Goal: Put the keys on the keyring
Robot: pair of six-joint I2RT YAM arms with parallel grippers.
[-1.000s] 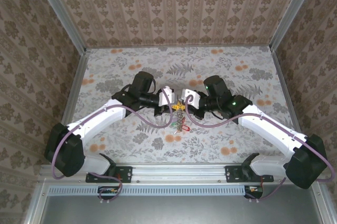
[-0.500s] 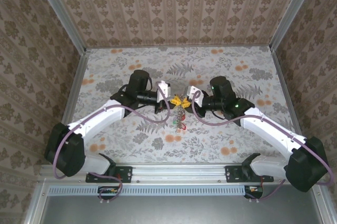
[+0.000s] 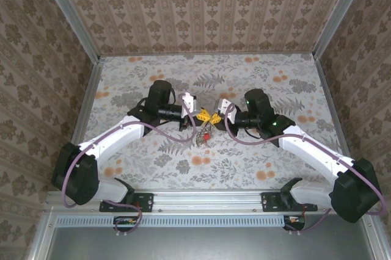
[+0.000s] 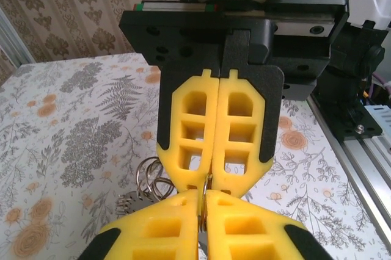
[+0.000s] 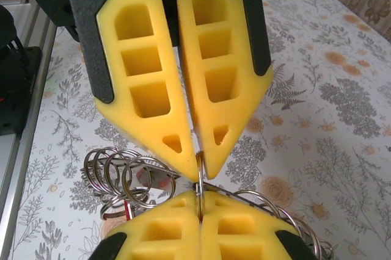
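Note:
Above the middle of the table my left gripper (image 3: pixel 201 115) and right gripper (image 3: pixel 215 115) meet tip to tip. In the left wrist view my left gripper (image 4: pixel 204 211) is shut on the thin metal wire of the keyring (image 4: pixel 206 188), with the right gripper's yellow fingers (image 4: pixel 241 132) pinching the same wire from the far side. From the right wrist, my right gripper (image 5: pixel 199 208) is shut on the keyring (image 5: pixel 198 171), facing the left fingers (image 5: pixel 153 89). Several small loops (image 5: pixel 116 171) and a red key tag (image 5: pixel 153 182) hang beside it. The keys (image 3: pixel 204 135) dangle below the tips.
The floral table top (image 3: pixel 275 83) lies open on all sides of the arms. A metal rail (image 3: pixel 208 200) runs along the near edge, and patterned walls (image 3: pixel 208 10) close in the back and sides.
The left gripper has risen a little, still tip to tip with the right. The hanging keys have risen and shifted slightly left.

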